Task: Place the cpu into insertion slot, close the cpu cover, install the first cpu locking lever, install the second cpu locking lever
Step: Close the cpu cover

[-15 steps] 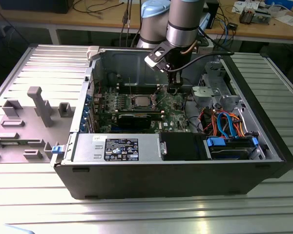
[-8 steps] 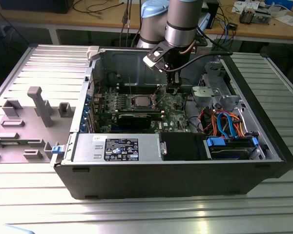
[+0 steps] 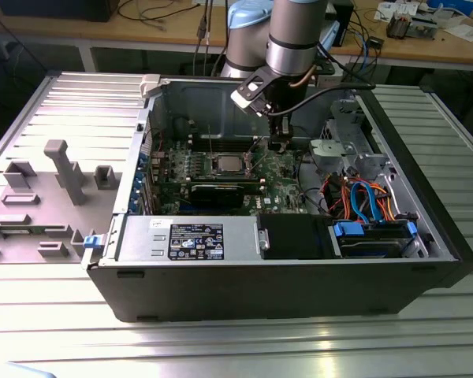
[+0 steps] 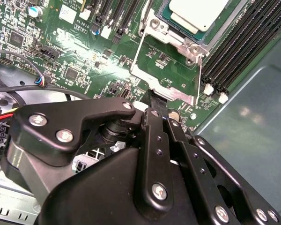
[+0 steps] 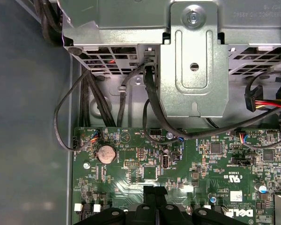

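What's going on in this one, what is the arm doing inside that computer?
A robot arm is reaching down into an open computer case. The cpu already sits in the insertion slot on the green board. The cpu cover is open, swung away from the chip and not yet closed over it. The gripper, its fingers together, is at the cover's outer edge. Whether it actually grips that edge cannot be told.

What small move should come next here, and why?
Probably swing the cpu cover up and over onto the cpu. In the second wrist view the cpu already sits in the insertion slot, the cover lies flipped open, and the hand rests at the cover's free edge.
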### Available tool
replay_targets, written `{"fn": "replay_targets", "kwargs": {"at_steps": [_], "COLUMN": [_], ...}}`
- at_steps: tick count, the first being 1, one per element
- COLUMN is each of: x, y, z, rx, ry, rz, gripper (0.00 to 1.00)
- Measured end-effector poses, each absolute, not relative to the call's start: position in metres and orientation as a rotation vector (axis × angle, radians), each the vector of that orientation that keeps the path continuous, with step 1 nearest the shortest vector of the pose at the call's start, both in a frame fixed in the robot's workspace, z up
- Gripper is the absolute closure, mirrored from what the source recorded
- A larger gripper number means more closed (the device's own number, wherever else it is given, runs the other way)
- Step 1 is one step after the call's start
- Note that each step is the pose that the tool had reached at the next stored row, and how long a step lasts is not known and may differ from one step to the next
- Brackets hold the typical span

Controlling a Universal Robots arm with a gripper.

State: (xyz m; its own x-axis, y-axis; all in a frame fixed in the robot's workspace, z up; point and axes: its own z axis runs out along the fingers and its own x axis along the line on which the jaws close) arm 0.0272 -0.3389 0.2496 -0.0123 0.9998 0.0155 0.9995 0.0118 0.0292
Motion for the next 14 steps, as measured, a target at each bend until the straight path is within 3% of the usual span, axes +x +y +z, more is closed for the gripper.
{"fn": "replay_targets", "kwargs": {"at_steps": [14], "x": [0.0215], "y": [-0.3389], "z": [0.2496], "rx": [2.201], "ry": [2.228], "rz": [0.05], "gripper": [0.89]}}
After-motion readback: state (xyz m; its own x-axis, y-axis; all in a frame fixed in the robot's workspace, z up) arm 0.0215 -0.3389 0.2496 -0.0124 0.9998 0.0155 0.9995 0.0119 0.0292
